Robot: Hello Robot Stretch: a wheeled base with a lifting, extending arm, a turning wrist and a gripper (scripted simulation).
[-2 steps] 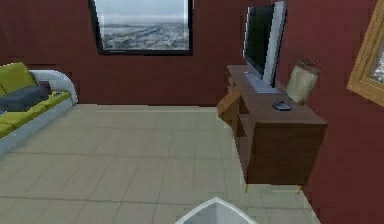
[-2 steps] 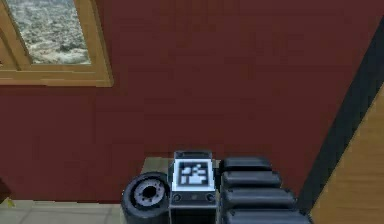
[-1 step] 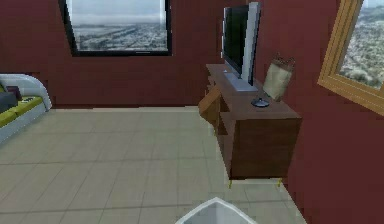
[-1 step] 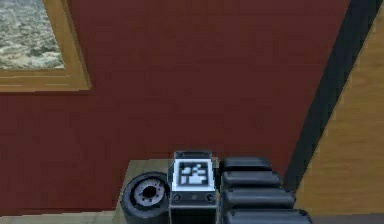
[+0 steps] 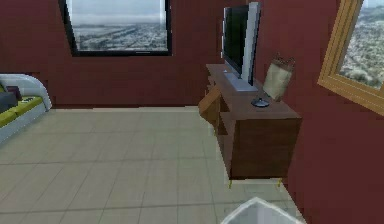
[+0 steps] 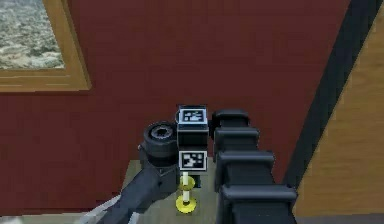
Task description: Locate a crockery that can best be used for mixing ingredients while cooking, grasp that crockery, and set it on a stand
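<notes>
A television [image 5: 238, 42] faces a tiled floor [image 5: 110, 160], with a dark-framed window [image 5: 117, 25] on the red wall [image 5: 190, 60].

Beige tiled floor [image 5: 120, 160], dark red walls [image 5: 130, 80]. Dark-framed window [image 5: 118, 25] in far wall, city view behind. Second window [image 5: 360, 50] with light wooden frame at right edge. Wooden TV stand [image 5: 262, 135] along right wall, with flat television [image 5: 240, 42] on top. Light brown upright object [image 5: 279, 77] just beside television, small dark round object [image 5: 260, 102] near it. Cabinet door [image 5: 210, 105] hangs ajar on stand's far end. Sofa [image 5: 18, 108] with yellow-green cushion at left edge. White object [image 5: 262, 212] at bottom edge, kind unclear.
</notes>
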